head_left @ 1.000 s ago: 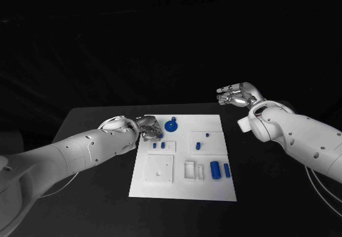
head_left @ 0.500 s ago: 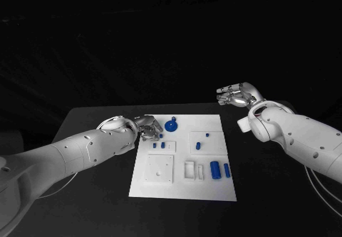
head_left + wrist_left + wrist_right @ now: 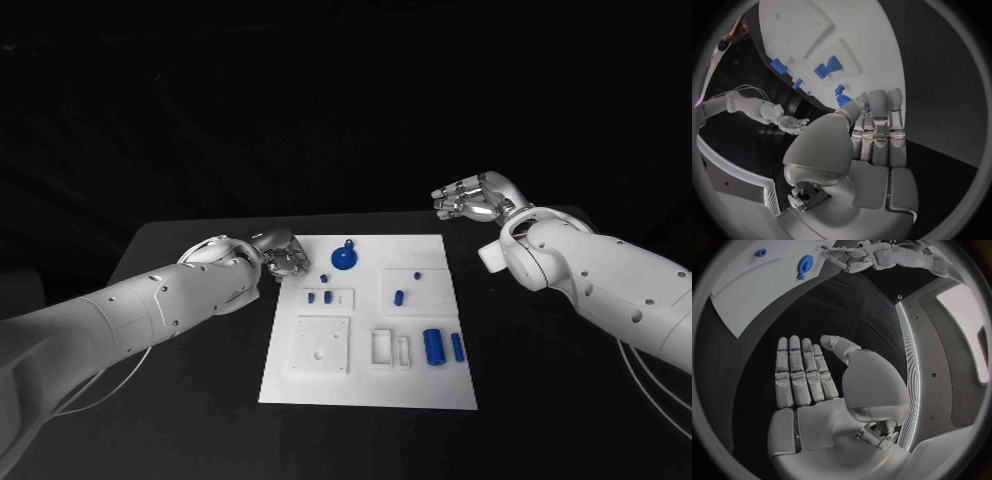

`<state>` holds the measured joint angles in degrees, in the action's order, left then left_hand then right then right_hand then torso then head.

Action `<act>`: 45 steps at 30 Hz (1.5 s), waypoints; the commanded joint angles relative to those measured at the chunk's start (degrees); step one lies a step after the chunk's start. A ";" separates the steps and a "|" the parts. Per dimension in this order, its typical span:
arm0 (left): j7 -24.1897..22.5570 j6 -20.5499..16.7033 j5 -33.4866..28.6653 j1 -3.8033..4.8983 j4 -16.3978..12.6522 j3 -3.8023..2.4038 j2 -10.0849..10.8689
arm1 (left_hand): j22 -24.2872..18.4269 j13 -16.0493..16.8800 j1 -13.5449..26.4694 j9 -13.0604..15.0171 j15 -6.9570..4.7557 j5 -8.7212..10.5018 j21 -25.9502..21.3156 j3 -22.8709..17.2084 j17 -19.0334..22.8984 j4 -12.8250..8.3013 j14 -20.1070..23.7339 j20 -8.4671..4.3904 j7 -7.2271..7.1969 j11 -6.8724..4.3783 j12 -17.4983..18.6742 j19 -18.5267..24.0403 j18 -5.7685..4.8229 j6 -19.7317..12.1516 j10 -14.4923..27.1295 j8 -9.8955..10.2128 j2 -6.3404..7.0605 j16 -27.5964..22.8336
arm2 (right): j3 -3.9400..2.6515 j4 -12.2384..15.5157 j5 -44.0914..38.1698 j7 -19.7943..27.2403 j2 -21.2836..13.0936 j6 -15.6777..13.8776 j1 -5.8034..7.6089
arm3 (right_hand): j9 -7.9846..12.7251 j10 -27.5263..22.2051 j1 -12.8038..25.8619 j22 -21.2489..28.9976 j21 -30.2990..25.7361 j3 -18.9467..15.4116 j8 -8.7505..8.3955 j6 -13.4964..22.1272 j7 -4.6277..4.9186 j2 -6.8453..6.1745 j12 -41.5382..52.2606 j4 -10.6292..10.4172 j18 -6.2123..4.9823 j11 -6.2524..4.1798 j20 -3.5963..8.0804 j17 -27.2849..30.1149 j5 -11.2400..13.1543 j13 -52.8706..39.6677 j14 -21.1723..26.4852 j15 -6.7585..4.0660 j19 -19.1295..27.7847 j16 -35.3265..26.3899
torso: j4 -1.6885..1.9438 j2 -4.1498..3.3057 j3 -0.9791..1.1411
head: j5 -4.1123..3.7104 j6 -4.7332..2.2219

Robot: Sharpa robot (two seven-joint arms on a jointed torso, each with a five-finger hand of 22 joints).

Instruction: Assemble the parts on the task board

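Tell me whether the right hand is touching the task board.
Apart. The head view shows the right hand raised beyond the task board, dark table between them.

There is one white task board [image 3: 366, 375] on one black desk [image 3: 188, 400]. About eight small blue parts [image 3: 433, 346] sit on it. There are two robot hands, a left robot hand [image 3: 281, 256] and a right robot hand [image 3: 473, 197].

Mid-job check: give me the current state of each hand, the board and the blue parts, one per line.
left hand: at the board's far left corner, fingers together, holding nothing visible.
right hand: raised off the board's far right corner, empty, fingers extended.
task board: flat on the table.
round blue part: lying near the far edge, untouched.
two blue cylinders: lying side by side, near right.
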<state>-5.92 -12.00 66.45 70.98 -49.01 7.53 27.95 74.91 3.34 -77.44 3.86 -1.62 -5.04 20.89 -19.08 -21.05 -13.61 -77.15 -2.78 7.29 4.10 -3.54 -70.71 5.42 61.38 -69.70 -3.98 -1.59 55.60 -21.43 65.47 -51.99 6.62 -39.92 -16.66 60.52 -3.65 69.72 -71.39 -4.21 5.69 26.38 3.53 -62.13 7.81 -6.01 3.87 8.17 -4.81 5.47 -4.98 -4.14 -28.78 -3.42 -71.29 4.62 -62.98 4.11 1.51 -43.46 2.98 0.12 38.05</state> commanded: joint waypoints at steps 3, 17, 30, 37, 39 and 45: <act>-3.64 -3.57 -15.16 0.96 -0.93 -0.79 1.70 | 0.69 0.08 0.68 -0.05 -0.02 0.53 -0.82 0.21 1.71 0.87 1.56 0.13 -0.06 -0.28 -0.08 1.63 0.50 0.18 -0.95 0.20 0.16 -2.31 | 0.02 0.17 -6.16 3.53 -0.21 7.61 -0.13 | -0.18 6.80 -1.55 -1.31 3.59 -4.17 0.59 -3.54 -1.40 0.71 0.83 0.90 -1.57 -2.54 2.64 -1.52 -0.19 -0.34 -7.11 -2.94 -6.42 2.23 | 0.13 0.06 -0.09 | -0.27 -0.76; -16.35 -4.07 -35.68 1.80 -13.58 -1.72 10.10 | -9.40 0.02 1.21 -0.05 2.27 1.34 -13.99 2.93 12.15 4.66 2.74 2.35 0.36 1.14 -0.02 4.52 -0.24 -0.90 2.46 0.19 -0.21 -27.97 | 1.33 1.59 -27.41 -6.58 -0.29 5.89 -0.50 | 0.08 -1.95 -2.23 -6.87 13.89 -3.80 -0.01 -0.83 -0.33 0.60 -0.59 3.90 -2.35 -0.66 7.64 -12.17 6.75 0.08 -15.30 -6.12 -16.44 13.53 | 0.55 0.70 -0.60 | -2.23 -0.86; -18.58 -4.40 -43.97 0.75 -22.93 -1.65 13.87 | -35.50 -0.01 0.18 -0.10 8.34 1.02 -17.39 11.61 16.42 7.28 10.15 8.66 0.65 4.16 -0.20 15.09 -0.62 -3.23 11.24 0.17 -1.23 -51.89 | 4.77 4.09 -42.97 -17.23 0.20 11.96 -0.54 | 0.09 -5.90 -2.97 -10.49 18.53 -4.36 0.02 1.91 0.18 -2.37 -0.56 1.45 -3.69 0.08 7.12 -20.47 14.13 0.09 -14.77 -5.78 -16.69 19.78 | 1.21 1.20 -1.32 | -5.23 -0.86; -18.08 -4.64 -46.04 0.47 -25.17 -1.63 14.27 | -54.91 0.00 -0.42 -0.13 8.83 0.50 -17.22 14.48 16.71 6.82 11.34 9.08 0.78 4.23 -0.20 14.96 -2.12 -2.46 10.15 0.25 -2.47 -52.07 | 6.39 4.50 -44.81 -18.81 0.79 12.55 -0.54 | 0.10 -7.15 -4.23 -10.57 19.00 -7.80 0.02 3.37 0.32 -2.43 -0.52 -1.63 -4.23 0.22 6.68 -24.83 21.49 0.06 -14.70 -5.52 -19.56 26.03 | 1.06 1.28 -1.27 | -5.78 -1.20; -18.03 -4.61 -46.29 0.44 -25.28 -1.63 14.28 | -57.06 0.00 -0.43 -0.10 8.70 0.37 -17.13 14.40 16.65 6.69 11.05 9.01 0.88 4.38 -0.24 14.28 -2.18 -2.53 10.38 0.15 -2.69 -51.98 | 6.66 4.26 -44.66 -19.05 1.05 12.53 -0.54 | 0.10 -7.12 -4.72 -10.59 18.86 -8.12 0.01 3.24 0.24 -2.55 -0.54 -2.78 -3.92 0.21 6.74 -26.14 21.84 0.07 -13.92 -5.44 -20.02 28.08 | 1.21 1.25 -1.20 | -5.94 -1.16; -17.71 -4.90 -47.57 0.40 -25.01 -1.62 14.46 | -63.00 -0.06 -0.40 -0.29 8.51 0.42 -16.95 14.96 16.49 6.40 10.41 8.79 1.23 4.59 -0.13 12.45 -2.27 -3.52 10.67 0.58 -2.56 -51.88 | 7.13 3.66 -44.52 -19.51 1.75 12.24 -0.59 | 0.09 -6.32 -5.08 -10.90 18.79 -6.81 0.03 2.54 0.03 -2.76 -0.57 -3.31 -3.66 0.04 6.94 -26.64 20.95 0.09 -13.34 -5.55 -20.40 29.52 | 1.33 1.17 -1.22 | -6.05 -1.22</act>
<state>-22.94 -16.23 21.25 71.45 -74.02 5.94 42.36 12.53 3.35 -77.87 3.64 6.96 -4.44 3.82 -4.28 -4.50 -7.11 -66.54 5.83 8.66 8.49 -3.54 -57.86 3.98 57.88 -59.14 -3.60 -3.85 3.88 -14.33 69.16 -94.87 -11.52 -38.28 -5.51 59.98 -3.59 63.12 -76.03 -15.15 24.43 19.78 3.65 -59.55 7.84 -8.90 3.52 4.90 -8.45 5.50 1.94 -30.71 -7.78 -3.35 -83.94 -1.18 -82.92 33.52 2.73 -42.22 1.74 -5.89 36.85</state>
